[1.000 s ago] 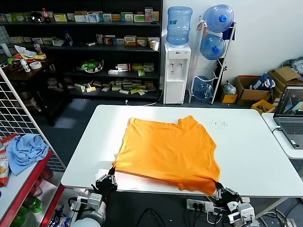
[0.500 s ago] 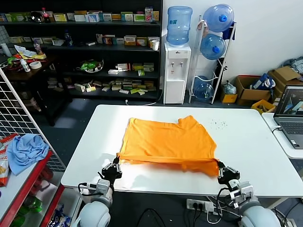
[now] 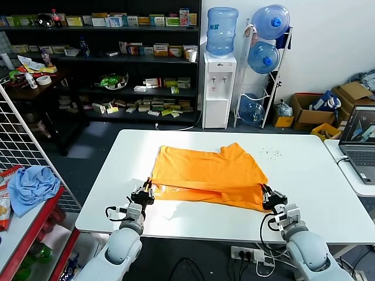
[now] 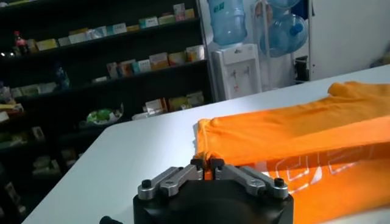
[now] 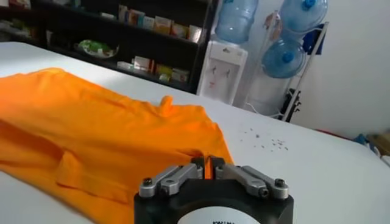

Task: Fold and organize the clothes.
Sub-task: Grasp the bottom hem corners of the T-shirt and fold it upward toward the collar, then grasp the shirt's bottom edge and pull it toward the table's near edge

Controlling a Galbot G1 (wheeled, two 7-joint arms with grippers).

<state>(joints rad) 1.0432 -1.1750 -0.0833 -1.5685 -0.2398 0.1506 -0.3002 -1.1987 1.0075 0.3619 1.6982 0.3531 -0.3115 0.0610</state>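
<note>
Carrying the near hem of the orange T-shirt [image 3: 206, 172] up and back, from hanging over the near bench [image 3: 304, 175] edge to lying doubled over the shirt's near part; first fold nearly laid, probably release next. Left pincer [image 3: 146, 190] starting to open at the left near corner, tips slightly apart on cloth. Right pincer [image 3: 265, 192] starting to open at the right near corner likewise. Showing mirrored pale print through the lower layer in the left wrist view, unreadable; collar label not visible

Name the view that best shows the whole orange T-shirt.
The head view: the T-shirt lies entire on the white table, near hem folded up. The left wrist view shows only one folded corner, the right wrist view the opposite side.
</note>
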